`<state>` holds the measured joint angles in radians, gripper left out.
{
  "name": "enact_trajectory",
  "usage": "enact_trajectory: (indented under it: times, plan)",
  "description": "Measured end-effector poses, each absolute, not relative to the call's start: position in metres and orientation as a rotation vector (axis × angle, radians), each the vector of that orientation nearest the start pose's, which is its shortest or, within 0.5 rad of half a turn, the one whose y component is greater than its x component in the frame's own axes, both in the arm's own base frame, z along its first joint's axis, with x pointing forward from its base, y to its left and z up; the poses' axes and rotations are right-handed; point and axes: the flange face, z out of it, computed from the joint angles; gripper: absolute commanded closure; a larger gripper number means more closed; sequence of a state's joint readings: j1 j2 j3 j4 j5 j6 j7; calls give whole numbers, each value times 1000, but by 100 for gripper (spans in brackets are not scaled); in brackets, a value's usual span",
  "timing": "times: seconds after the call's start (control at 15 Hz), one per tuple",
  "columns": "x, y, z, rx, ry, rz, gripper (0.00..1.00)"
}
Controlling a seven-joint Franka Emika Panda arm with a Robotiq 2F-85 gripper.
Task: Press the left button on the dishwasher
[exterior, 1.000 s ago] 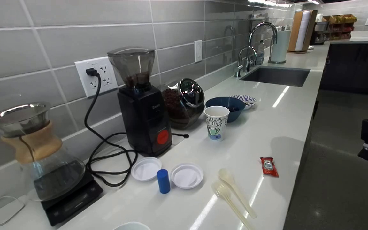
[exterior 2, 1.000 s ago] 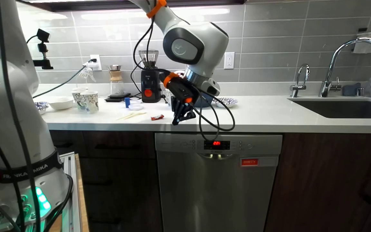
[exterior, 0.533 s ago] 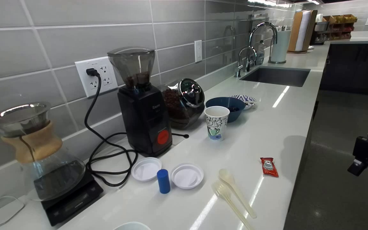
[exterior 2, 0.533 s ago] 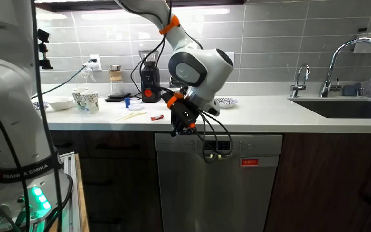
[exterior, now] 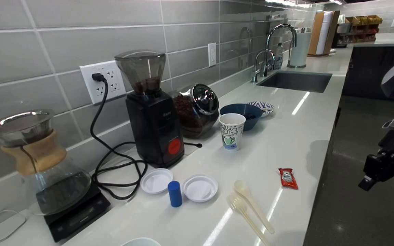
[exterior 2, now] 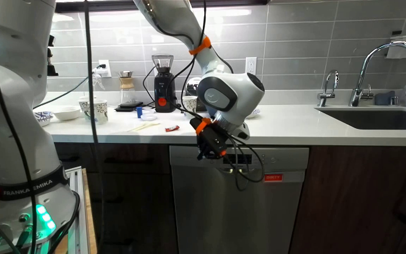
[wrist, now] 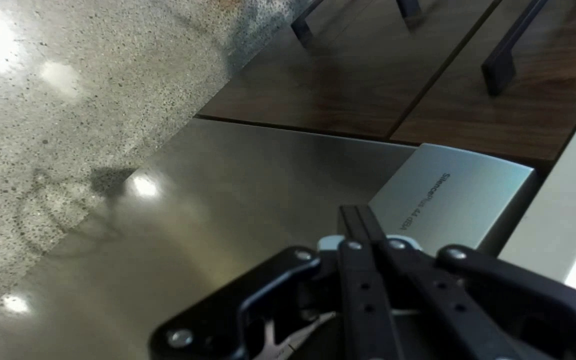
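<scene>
- The dishwasher (exterior 2: 238, 211) sits under the bench (exterior 2: 294, 121), between dark cabinet fronts (exterior 2: 351, 197), its face square to the camera in an exterior view.
- Its control panel (exterior 2: 289, 158) is a strip across the top, long axis level and parallel to the bench edge; in the wrist view that axis slants from upper right to lower left.
- The left button cannot be made out.
- The end effector (wrist: 359, 217), fingers (wrist: 355, 295) drawn together side by side, tilts downward before the panel's left part; whether they touch cannot be told.
- Looped cables (exterior 2: 256, 180) hang before panel and door.
</scene>
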<state>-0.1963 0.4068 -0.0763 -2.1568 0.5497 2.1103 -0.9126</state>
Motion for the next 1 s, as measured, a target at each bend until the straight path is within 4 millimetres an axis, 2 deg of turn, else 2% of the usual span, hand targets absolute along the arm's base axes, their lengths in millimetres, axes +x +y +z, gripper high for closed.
enact_trajectory:
  times: [0.53,1.0]
  plan:
    - [548,-95,159,-2594,-345,171,100]
    - [568,-89,158,-2613,-287,152,100]
